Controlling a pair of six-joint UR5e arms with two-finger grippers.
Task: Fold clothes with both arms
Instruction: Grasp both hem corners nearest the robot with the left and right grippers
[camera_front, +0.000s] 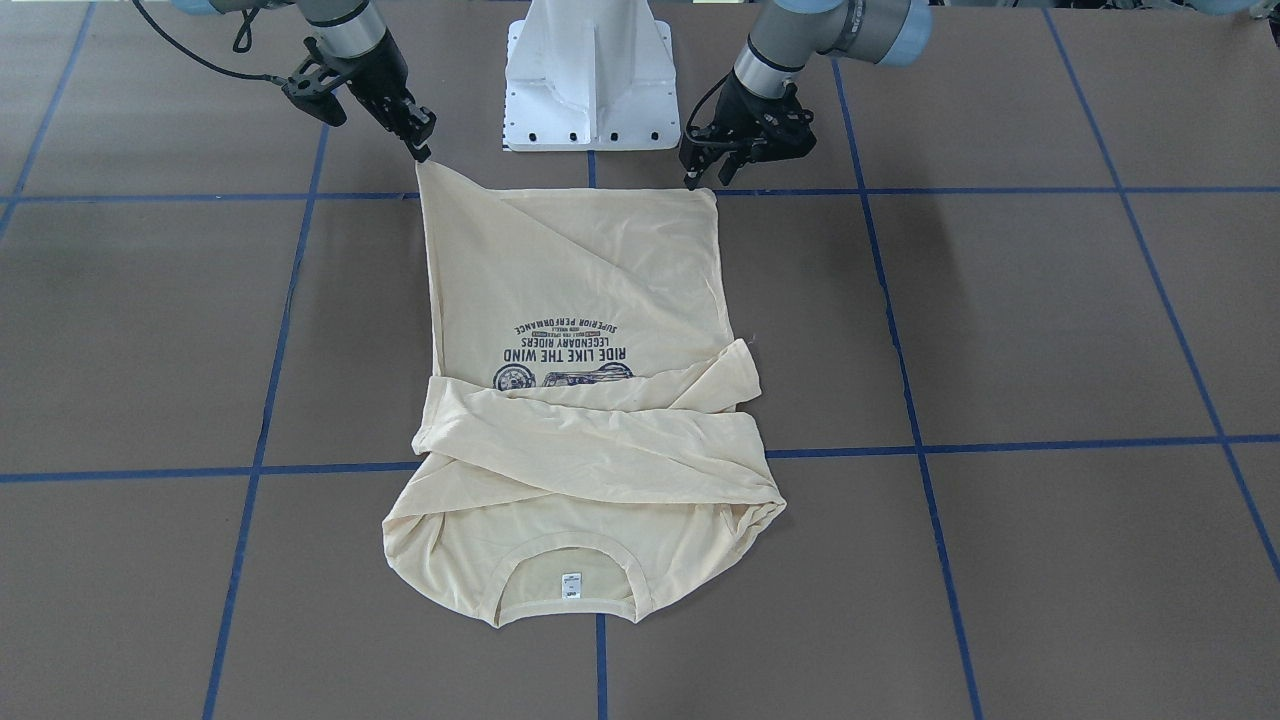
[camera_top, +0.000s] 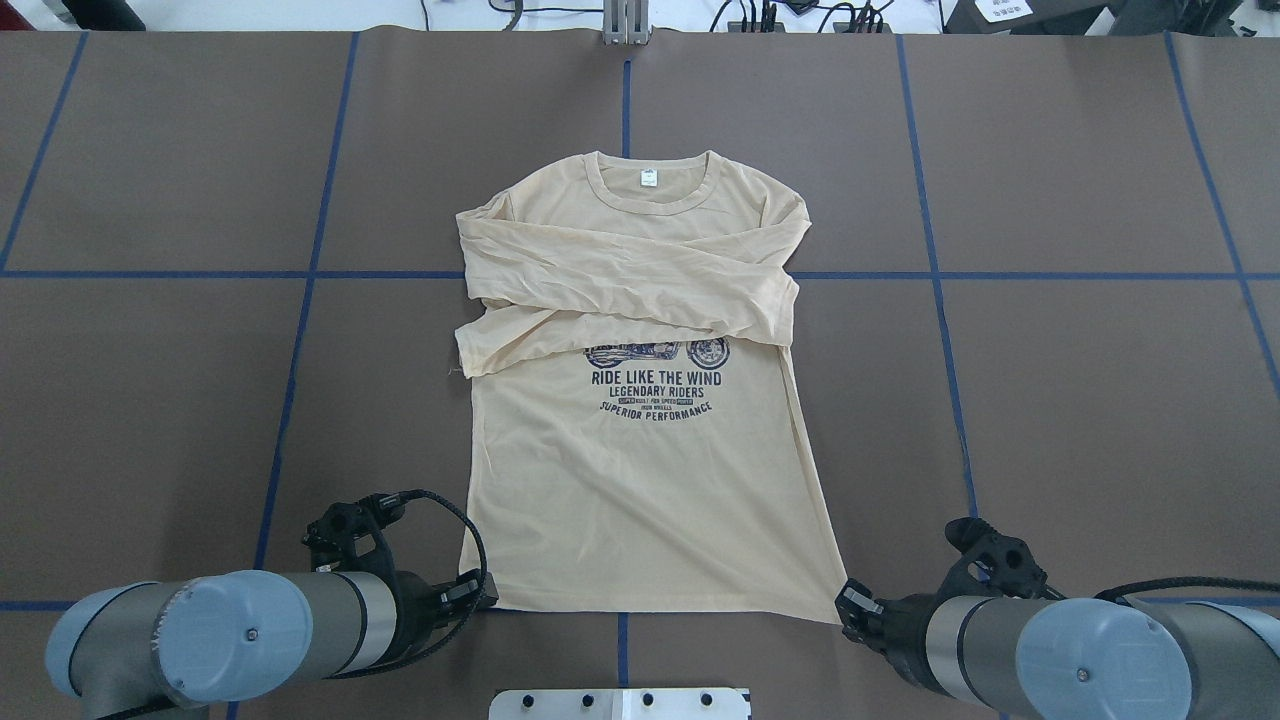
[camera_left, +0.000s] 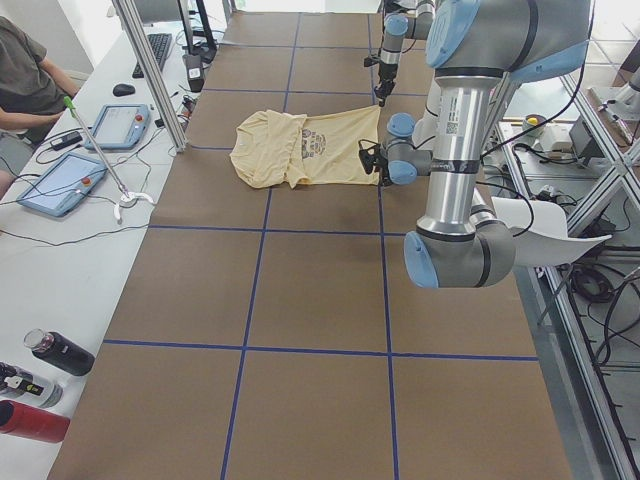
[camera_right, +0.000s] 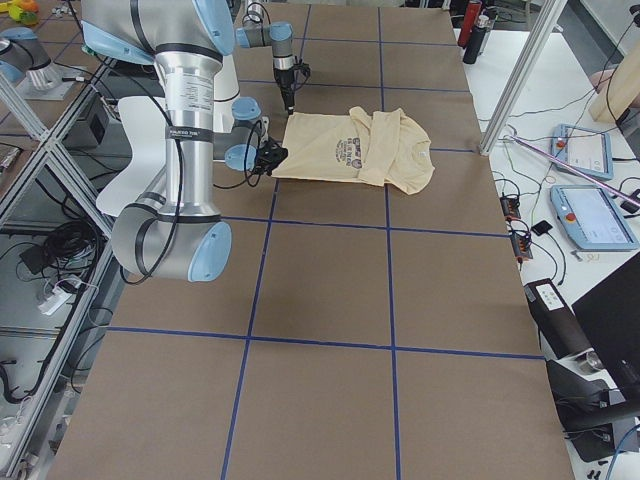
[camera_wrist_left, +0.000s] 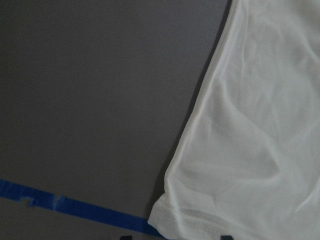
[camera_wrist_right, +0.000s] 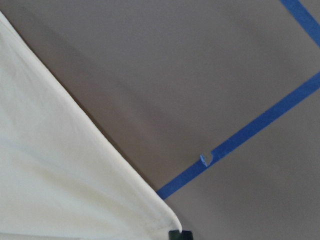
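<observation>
Front-facing view: shirt (camera_front: 590, 270) flat on table (camera_front: 1000, 320) just out from pedestal base (camera_front: 590, 90). Hem nearest base, collar (camera_front: 570, 560) farthest, sleeves (camera_front: 600, 440) crossed over chest. Right gripper (camera_front: 424, 143), beside base, clenched on one hem corner; cloth tented up to it. Left gripper (camera_front: 708, 176), at base's other side, sits at the other corner.

Left wrist view: fingertips (camera_wrist_left: 225, 237) apart, corner lying flat between them, so jaws released.

Judgement: hem pick-up half done. Left must close on its corner; then both lift evenly and carry hem away from base toward collar.
</observation>
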